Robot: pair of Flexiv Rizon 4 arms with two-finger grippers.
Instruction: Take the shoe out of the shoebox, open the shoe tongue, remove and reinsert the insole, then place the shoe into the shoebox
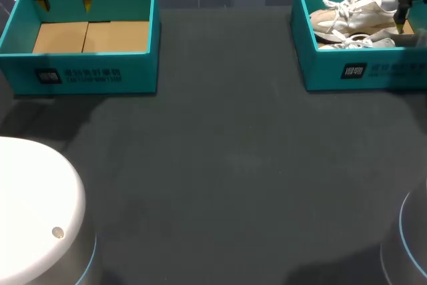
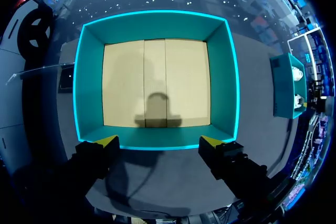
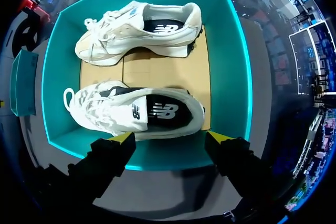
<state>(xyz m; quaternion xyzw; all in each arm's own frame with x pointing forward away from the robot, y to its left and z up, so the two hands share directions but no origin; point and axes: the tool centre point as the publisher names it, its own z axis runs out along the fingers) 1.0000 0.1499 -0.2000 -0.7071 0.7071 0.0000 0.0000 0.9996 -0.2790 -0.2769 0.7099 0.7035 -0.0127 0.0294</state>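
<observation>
Hovering right claw [image 3: 170, 138]: our fingers are spread wide and pinch nothing, above the near wall of the right shoebox [image 3: 231, 66].
Near sneaker [image 3: 142, 111]: it lies just ahead of the claw, inside that shoebox and upright on its sole. Its long axis runs along the line from finger to finger.
Judgement: we would likely need to turn the wrist to close across its width.
Far sneaker [image 3: 139, 30]: it lies parallel, on its sole near the far wall.
Nearer arm: our right one, clearly.
Desk [image 1: 220, 158]: a dark, flat surface with broad room between the two boxes.
Left claw [image 2: 158, 141]: it is spread and holds nothing, over the left shoebox [image 2: 220, 77], well apart from the shoes.
</observation>
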